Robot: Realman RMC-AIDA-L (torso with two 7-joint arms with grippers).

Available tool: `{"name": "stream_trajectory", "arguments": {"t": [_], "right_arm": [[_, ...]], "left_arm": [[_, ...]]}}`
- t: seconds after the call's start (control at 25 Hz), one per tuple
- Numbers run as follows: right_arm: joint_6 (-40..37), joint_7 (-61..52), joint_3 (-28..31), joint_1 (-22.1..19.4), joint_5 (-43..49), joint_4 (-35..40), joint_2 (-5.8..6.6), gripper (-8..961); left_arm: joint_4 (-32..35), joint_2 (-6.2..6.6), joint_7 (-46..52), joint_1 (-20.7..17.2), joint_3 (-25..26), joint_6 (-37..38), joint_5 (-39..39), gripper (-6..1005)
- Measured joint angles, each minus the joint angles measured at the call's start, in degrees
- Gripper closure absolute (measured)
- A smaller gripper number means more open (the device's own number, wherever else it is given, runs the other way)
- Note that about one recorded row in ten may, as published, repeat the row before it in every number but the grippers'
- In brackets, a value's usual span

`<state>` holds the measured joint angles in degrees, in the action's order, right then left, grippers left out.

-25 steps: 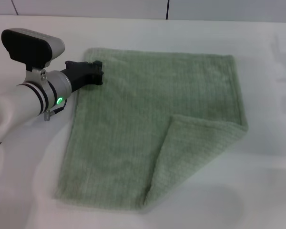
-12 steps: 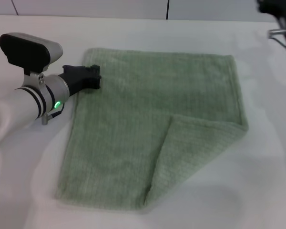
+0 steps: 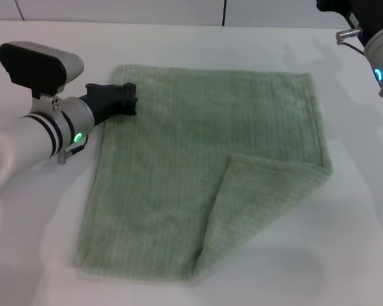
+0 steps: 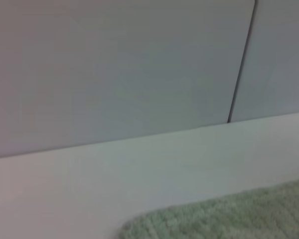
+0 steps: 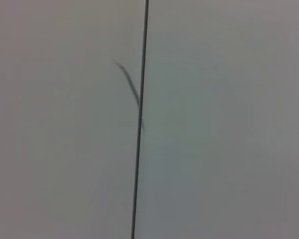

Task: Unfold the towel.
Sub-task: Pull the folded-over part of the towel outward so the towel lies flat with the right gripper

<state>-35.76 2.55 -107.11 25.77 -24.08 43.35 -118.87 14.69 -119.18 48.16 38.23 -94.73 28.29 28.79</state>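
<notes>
The pale sage-green towel [image 3: 198,146] lies nearly flat on the white table [image 3: 45,223]. Its near right corner [image 3: 262,204] is folded back over the cloth as a triangular flap. My left gripper [image 3: 120,100] sits low at the towel's far left corner, right at the hem. A strip of the same towel's edge [image 4: 229,214] shows in the left wrist view. My right arm [image 3: 380,51] reaches in at the far right, above the table and off the towel; its gripper is out of the picture.
A pale wall with a dark vertical seam [image 3: 225,11] stands behind the table. The right wrist view holds only that wall and its seam [image 5: 139,124]. Bare tabletop surrounds the towel on all sides.
My right arm has come into view at the far right and shifted left. The left gripper has stayed at the towel's far left corner. The towel has not moved.
</notes>
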Motion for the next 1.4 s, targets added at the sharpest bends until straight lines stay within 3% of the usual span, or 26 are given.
{"name": "stream_trajectory", "arguments": {"t": [0.68,1.4], "right_arm": [[2.9,-0.1,0.1,0.6,-0.2,1.4,0.22,307],[20.1,0.3,2.9,-0.3,2.8,11.8,0.23,307]], "left_arm": [[0.8,0.0,0.0,0.1,0.2,-0.3,-0.1,997],[0.8,0.0,-0.1,0.1,0.4,-0.4,-0.1,997]]}}
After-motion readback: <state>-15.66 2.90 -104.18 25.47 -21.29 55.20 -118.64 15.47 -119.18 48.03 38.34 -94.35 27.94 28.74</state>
